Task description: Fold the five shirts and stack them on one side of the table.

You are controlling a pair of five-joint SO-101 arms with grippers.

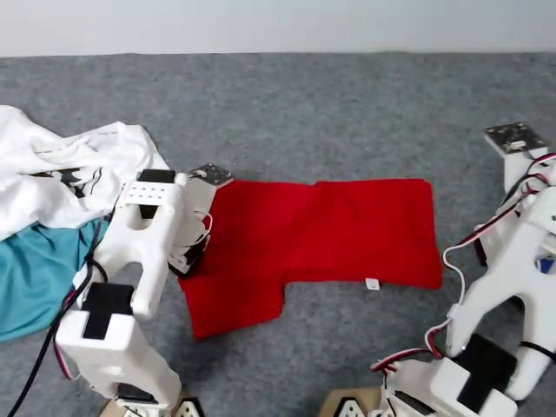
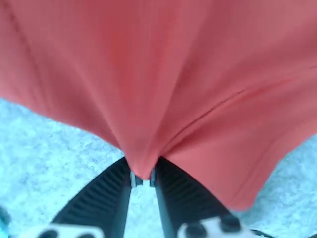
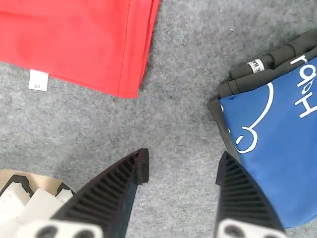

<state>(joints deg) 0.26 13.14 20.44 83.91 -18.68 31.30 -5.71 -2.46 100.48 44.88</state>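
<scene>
Pinching an edge of the flat red cotton shirt (image 1: 330, 230) in the left claw (image 2: 142, 169): lift low, carry it straight across, keep the crease square. Lies long from this claw sideways toward the spread, empty right claw (image 3: 183, 161), short flap jutting nearward of the pinch. Stack by the folded blue printed shirt (image 3: 282, 148) just beside the right claw.

Table (image 1: 347, 113) beyond red shirt (image 1: 321, 234) gives passage; white shirt (image 1: 61, 169) and teal shirt (image 1: 35, 269) crowd the left arm (image 1: 139, 252)

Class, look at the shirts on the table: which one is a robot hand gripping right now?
The red shirt, pinched by the left hand. The white shirt, teal shirt and blue shirt lie untouched.
</scene>
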